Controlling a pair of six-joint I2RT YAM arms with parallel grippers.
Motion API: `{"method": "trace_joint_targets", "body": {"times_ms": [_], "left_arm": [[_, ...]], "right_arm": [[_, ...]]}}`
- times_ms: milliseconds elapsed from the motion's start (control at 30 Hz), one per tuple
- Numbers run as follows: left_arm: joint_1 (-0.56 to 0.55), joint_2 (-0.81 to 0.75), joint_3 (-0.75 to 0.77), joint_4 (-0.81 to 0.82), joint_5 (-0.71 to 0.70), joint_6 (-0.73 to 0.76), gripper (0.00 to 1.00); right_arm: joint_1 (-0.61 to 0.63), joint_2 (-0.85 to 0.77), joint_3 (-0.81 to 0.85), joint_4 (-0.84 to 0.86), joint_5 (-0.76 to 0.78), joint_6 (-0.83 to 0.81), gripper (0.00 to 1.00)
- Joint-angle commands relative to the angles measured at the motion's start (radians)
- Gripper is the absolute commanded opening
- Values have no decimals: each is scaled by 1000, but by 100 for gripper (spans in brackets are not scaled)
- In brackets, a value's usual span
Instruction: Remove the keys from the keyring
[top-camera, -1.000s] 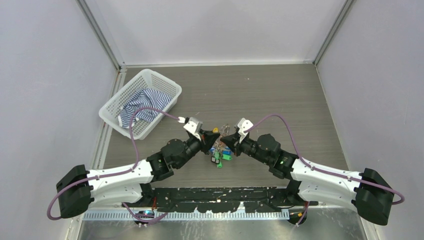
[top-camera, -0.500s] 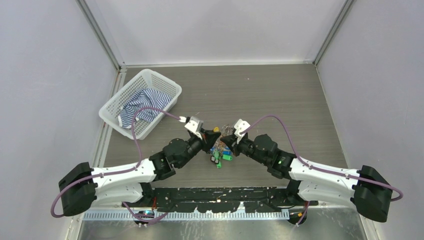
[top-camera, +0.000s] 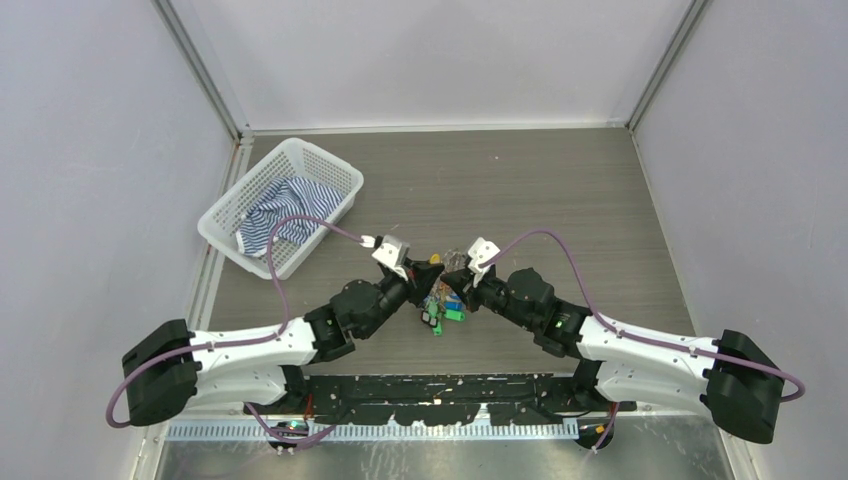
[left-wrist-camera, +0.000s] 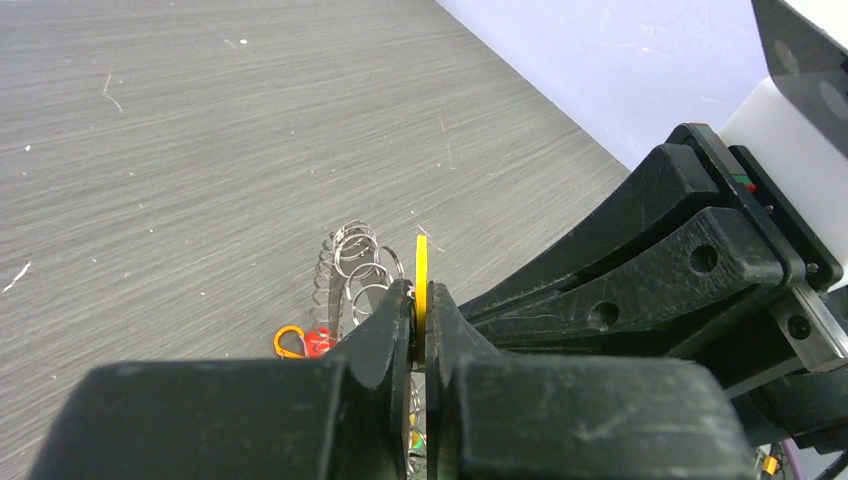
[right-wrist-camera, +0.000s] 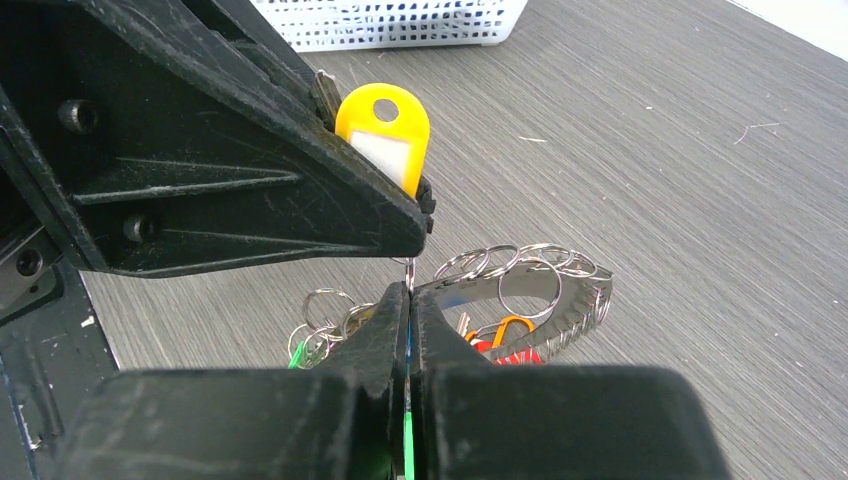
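The keyring (right-wrist-camera: 560, 290) is a round metal ring strung with several small split rings and keys with green, blue, red and orange parts (top-camera: 440, 305). It hangs between the two grippers at mid table. My left gripper (left-wrist-camera: 421, 300) is shut on a yellow key tag (left-wrist-camera: 421, 262), which also shows in the right wrist view (right-wrist-camera: 385, 135). My right gripper (right-wrist-camera: 409, 295) is shut on the bunch; a thin metal ring and a green sliver show between its jaws. In the top view the left gripper (top-camera: 425, 268) and the right gripper (top-camera: 447, 275) stand tip to tip.
A white basket (top-camera: 228, 213) with a striped blue-and-white cloth (top-camera: 280, 212) stands at the back left; its wall also shows in the right wrist view (right-wrist-camera: 400, 25). Grey walls close the table on three sides.
Both grippers have hardly moved over the bunch. Both stay shut.
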Motion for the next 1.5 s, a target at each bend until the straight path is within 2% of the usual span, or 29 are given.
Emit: {"method": "trace_joint_targets", "body": {"times_ms": [0,133,667,867,1100,1267,1467], "left_arm": [[-22,5,1,135,-67,36,1],[-41,6,-18,200,-117,55,0],[-59,77,-24,336,-129,81,1],[-59,73,-38,357,-151,54,1],[-51,23,-62,290,-206,12,1],[-3,33,-101,372,-120,-27,0],[28,20,-126,448,38,-7,0]], "right_arm": [[1,-9,60,90,8,4,1],[1,-1,66,85,13,32,1],[3,7,85,101,-11,49,1],[3,3,81,108,-8,45,1],[2,-29,55,146,2,37,1],[3,-50,38,168,-33,38,1],[1,-35,83,63,26,49,1]]}}
